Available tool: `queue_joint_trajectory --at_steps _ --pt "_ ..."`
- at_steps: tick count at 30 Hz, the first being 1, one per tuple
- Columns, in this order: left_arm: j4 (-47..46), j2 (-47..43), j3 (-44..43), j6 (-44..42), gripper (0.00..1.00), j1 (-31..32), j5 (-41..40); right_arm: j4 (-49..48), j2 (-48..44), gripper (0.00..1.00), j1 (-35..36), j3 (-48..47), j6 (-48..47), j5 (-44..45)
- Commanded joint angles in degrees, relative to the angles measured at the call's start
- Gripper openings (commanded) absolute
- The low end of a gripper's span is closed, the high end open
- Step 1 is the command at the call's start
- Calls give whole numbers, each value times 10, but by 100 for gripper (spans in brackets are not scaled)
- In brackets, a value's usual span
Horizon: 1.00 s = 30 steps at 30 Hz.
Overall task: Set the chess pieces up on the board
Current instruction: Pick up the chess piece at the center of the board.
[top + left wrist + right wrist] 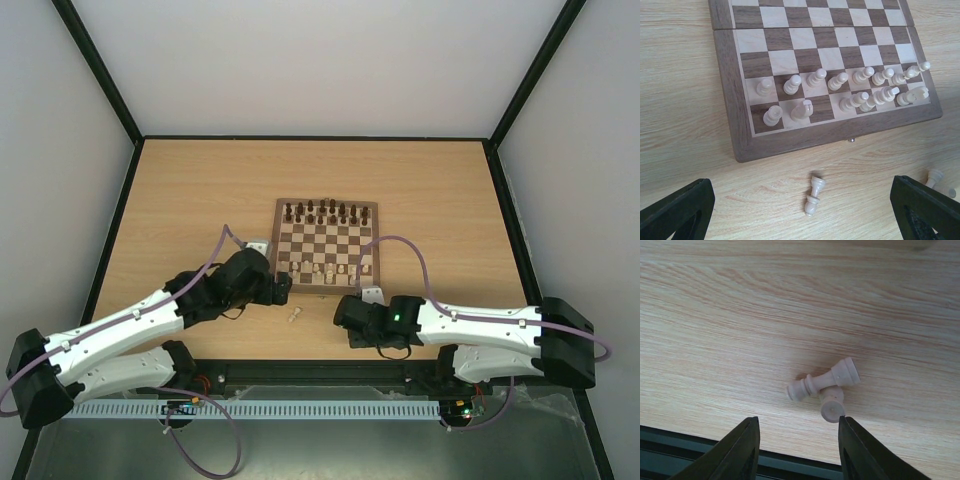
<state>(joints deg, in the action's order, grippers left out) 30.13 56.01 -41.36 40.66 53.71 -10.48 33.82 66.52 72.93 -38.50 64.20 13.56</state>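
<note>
Black left jaws stand spread wide and empty above one fallen cream piece (814, 195) on the wooden counter (685, 125), just off the board (732, 100). Right jaws, partly parted, grasp nothing; two toppled pieces (815, 384) lie touching just ahead of them. Other cream chess pieces (838, 80) stand in the board's two rows nearest the arms.

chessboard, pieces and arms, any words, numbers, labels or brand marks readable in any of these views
No text can be read in any view.
board: no letters or numbers on its border
chess pieces: unmarked
left arm, right arm: no legible label; anything printed there is too small to tell
</note>
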Motion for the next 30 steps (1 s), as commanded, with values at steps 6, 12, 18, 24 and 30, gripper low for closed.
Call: queue_joint_trajectory --at_steps 6,12,18,24,30 --pt "-7 -7 8 -7 99 2 0 55 8 39 7 23 59 37" --pt "-7 3 4 -5 99 2 -2 45 5 39 3 30 56 47" --pt "-4 10 -1 -4 99 2 -3 15 17 35 -11 43 37 38" --pt "-5 18 -4 -3 99 2 -8 2 15 27 -30 46 15 34" --pt "-6 20 -5 -2 99 2 -12 -5 20 19 -43 42 -3 28"
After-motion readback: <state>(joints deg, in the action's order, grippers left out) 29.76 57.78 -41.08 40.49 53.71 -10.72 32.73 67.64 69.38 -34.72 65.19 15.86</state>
